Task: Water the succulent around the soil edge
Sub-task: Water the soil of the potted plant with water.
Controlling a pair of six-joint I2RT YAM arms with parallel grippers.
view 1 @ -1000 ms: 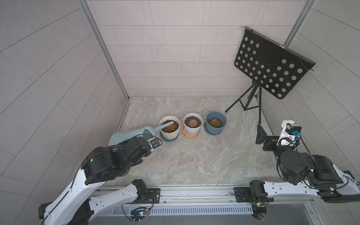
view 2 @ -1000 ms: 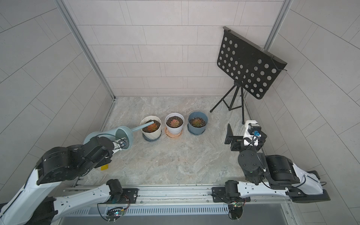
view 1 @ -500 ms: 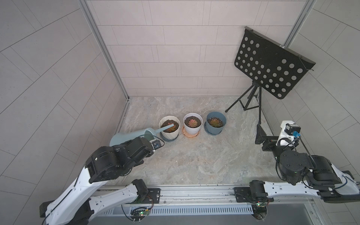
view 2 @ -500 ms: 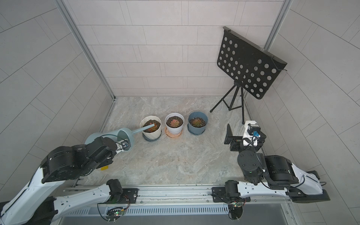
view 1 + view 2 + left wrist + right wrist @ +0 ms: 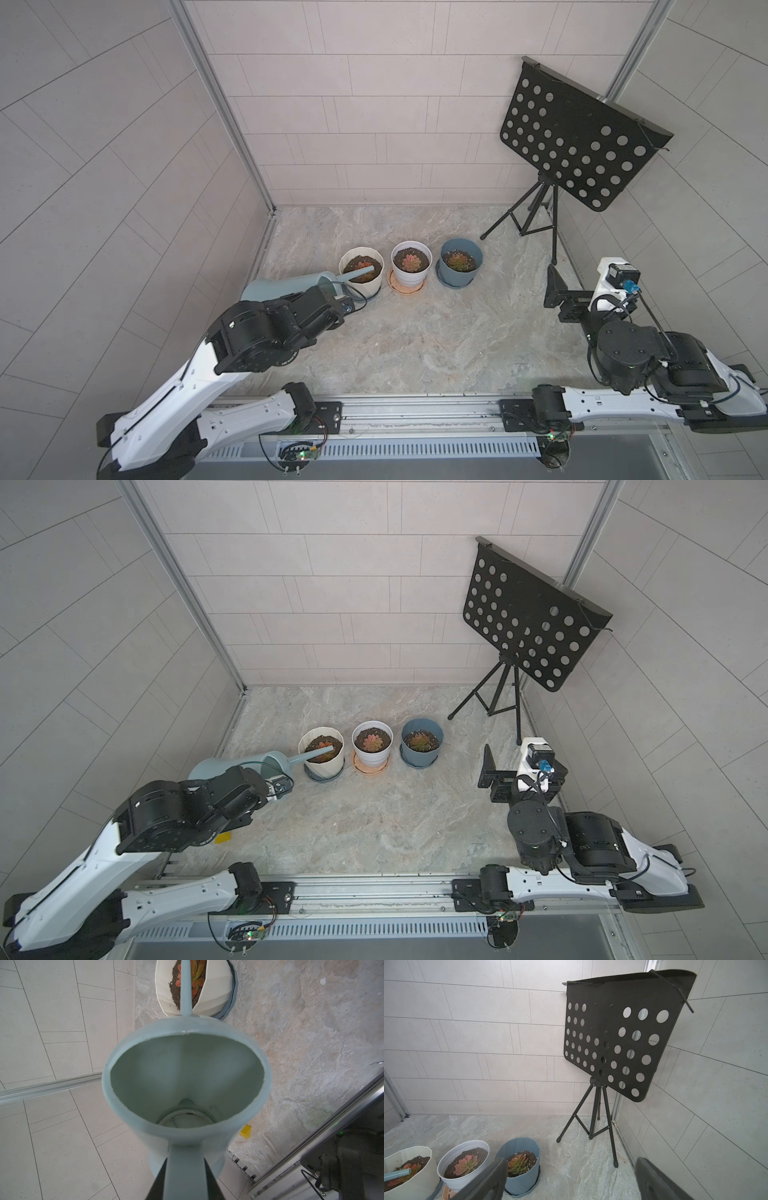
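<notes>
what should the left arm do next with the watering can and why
Probably swing the spout tip sideways onto bare soil by the cream pot rim before pouring. The left end effector grips the watering can handle, and the tip sits over the succulent rosette, not the edge.

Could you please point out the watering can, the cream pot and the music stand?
watering can [image 5: 185, 991]: left wrist view, on its spout.
cream pot [image 5: 328, 767]: a top view, on its outer wall.
music stand [image 5: 602, 1020]: right wrist view, on its perforated plate.
</notes>
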